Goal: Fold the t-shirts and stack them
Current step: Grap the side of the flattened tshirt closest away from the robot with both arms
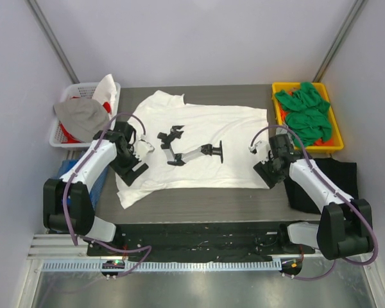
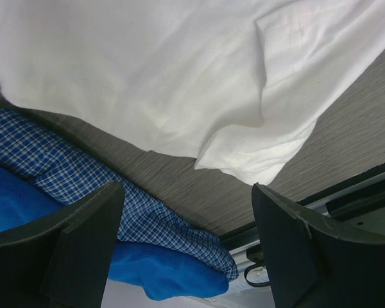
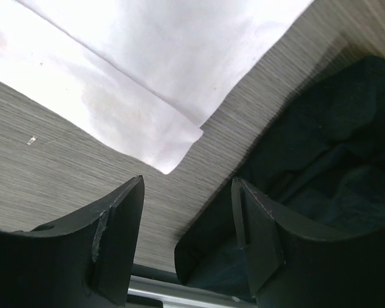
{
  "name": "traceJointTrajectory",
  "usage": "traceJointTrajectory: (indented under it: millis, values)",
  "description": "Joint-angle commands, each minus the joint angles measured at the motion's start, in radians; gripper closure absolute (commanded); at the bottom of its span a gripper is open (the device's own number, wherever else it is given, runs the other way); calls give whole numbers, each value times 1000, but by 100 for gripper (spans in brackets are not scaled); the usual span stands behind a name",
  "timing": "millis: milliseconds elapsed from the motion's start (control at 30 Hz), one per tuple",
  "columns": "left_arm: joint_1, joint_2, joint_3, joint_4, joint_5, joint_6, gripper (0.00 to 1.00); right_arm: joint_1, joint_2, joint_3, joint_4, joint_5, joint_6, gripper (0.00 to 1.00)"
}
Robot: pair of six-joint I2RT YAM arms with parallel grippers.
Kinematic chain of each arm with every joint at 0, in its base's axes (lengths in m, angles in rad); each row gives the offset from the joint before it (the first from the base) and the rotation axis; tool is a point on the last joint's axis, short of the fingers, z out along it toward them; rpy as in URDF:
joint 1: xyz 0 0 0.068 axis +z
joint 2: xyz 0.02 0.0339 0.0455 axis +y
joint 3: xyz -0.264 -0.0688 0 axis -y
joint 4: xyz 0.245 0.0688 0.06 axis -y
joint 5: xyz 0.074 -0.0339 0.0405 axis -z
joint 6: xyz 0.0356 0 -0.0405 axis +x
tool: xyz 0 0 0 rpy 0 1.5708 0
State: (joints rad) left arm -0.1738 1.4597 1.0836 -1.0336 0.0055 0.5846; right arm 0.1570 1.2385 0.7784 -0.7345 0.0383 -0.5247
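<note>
A grey wood-grain table [image 1: 205, 196] carries a white short-sleeved cotton t-shirt with a small black print [image 1: 237, 128], spread flat across its middle. The collar points toward the far left and the hem runs along the right. A black t-shirt [image 1: 337, 176] lies bunched at the table's near right edge. Crumpled bright green t-shirts [image 1: 305, 112] fill a yellow plastic tray [image 1: 277, 90] at the far right corner. A white slotted basket [image 1: 70, 86] of mixed cloth sits at the far left corner, and a blue checked cloth [image 2: 64, 173] lies at the near left edge.

The left gripper [image 2: 187, 192] hangs over the shirt's near left side with its black fingers [image 2: 83, 231] spread wide and nothing between them. A doubled-over flap of white fabric ends just ahead of the fingertips, not touching them. The right gripper [image 3: 187, 186] is poised at the shirt's near right corner, its jaws likewise apart and empty. The pointed hem corner lies just beyond the fingertips on the bare table, and the black t-shirt sits close beside the outer finger.

The white shirt looks light, thin and limp, so it is likely to sag and crease wherever it is not held. The two near corners look like the soundest places to pinch, both layers together and at the same time, so the cloth lifts evenly for a fold toward the far edge. On the right, a careless pinch could catch the black t-shirt as well.
</note>
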Motion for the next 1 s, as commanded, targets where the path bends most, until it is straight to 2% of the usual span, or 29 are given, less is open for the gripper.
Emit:
traceJointTrajectory:
  millis: [0,100,200,433,733,967]
  values:
    - [2,-12,-42,4,7,73,17,1,16,-39,73,-25,-6,37]
    - [19,22,-41,-11,10,96,21,1,42,-60,105,-25,-6,37]
    - [45,65,-7,-61,53,104,30,1,78,-70,130,-61,-1,37]
    - [137,93,-2,-115,106,158,33,0,88,-79,135,-52,-5,39]
    - [169,80,-89,-109,128,224,37,-1,26,-85,113,-57,9,39]
    - [230,188,-79,-109,171,248,39,0,4,-82,104,-58,17,39]
